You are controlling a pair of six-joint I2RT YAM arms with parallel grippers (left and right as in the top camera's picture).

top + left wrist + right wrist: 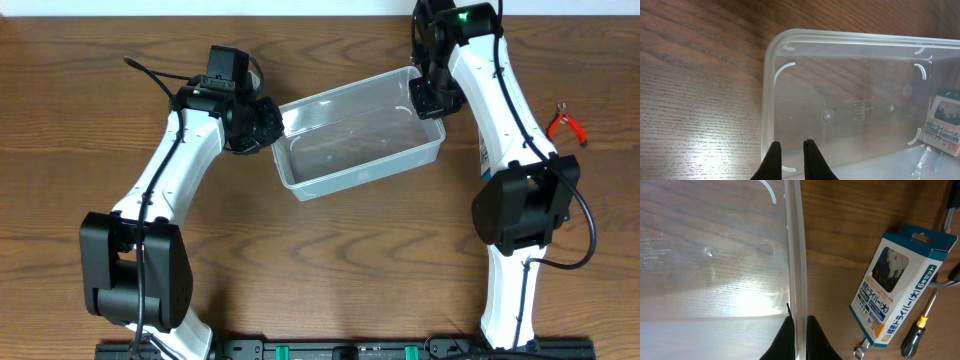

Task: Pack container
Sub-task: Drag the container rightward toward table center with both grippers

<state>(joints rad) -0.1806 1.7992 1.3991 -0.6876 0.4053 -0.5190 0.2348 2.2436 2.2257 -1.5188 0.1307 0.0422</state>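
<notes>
The left arm (165, 175) reaches forward and angles inward, and the left gripper (790, 161) has its fingers close together at a corner of the container (769, 100); whether they clamp it is unclear. The right arm (500, 110) extends forward, and the right gripper (799, 330) pinches the container's rim between its fingers.

Observe the container (850, 45), a clear tub that fills most of the view. Its rounded corner sits at upper left. It rests on the wood-grain counter (700, 75), whose grain shows through the transparent base. The left end effector (790, 150) enters from the bottom edge. Its two dark fingers (773, 159) stand narrowly apart, at the container's nearer left corner. At the right edge, note a blue-and-white box (943, 122), cropped and seen through the plastic.
</notes>
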